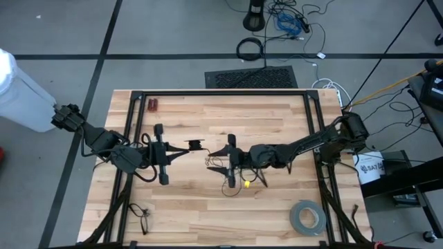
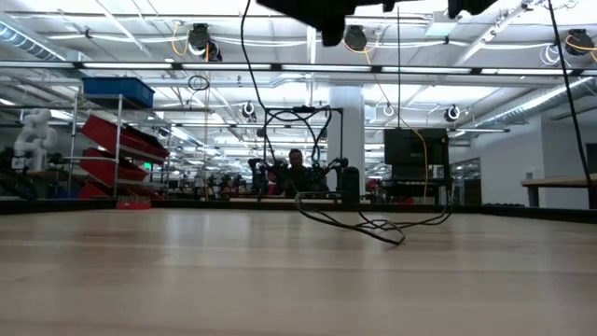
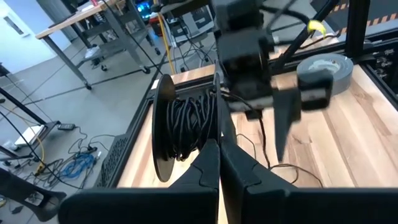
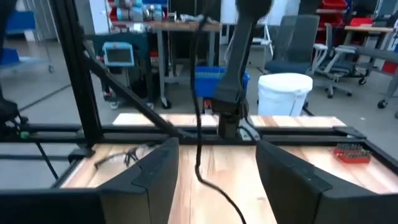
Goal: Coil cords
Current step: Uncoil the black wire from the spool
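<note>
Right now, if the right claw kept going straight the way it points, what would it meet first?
The right claw, open, points at the left claw. A thin black cord hangs just ahead between its fingers, so it would likely meet that first, then the spool the left claw holds. Depth is unclear.

Pale planked wood table, matt black plastic-looking spool wound with smooth black cord.

Only one partly legible print: dark letters "SAT…" on a white bucket standing off the table's right edge, the rest of the word cut off. Nothing else readable anywhere, on table or in room.
</note>
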`<state>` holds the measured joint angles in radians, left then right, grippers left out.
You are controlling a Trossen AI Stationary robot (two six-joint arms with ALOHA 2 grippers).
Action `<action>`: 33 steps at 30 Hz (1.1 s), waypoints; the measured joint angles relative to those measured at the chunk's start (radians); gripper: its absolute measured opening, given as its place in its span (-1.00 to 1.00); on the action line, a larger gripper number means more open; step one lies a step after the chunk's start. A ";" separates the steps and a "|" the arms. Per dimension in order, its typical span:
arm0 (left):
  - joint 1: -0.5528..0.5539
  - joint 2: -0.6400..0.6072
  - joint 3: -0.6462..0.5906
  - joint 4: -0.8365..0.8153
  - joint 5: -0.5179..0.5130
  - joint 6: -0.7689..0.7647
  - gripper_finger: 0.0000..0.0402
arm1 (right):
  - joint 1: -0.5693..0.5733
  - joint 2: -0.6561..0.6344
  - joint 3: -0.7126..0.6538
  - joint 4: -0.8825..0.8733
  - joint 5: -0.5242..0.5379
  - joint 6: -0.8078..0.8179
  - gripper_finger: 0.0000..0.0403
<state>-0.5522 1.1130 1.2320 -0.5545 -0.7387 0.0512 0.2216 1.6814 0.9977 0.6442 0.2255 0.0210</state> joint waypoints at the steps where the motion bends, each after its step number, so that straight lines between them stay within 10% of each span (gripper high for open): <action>1: 0.000 0.000 0.000 0.000 0.000 0.007 -1.00 | 0.000 0.018 0.016 0.000 -0.015 -0.003 -0.01; 33: -0.046 0.000 0.000 -0.026 -0.020 -0.019 -1.00 | 0.009 -0.051 0.096 -0.269 -0.044 -0.036 -0.99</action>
<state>-0.5980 1.1130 1.2316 -0.5808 -0.7589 0.0319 0.2306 1.6302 1.0935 0.3752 0.1814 -0.0154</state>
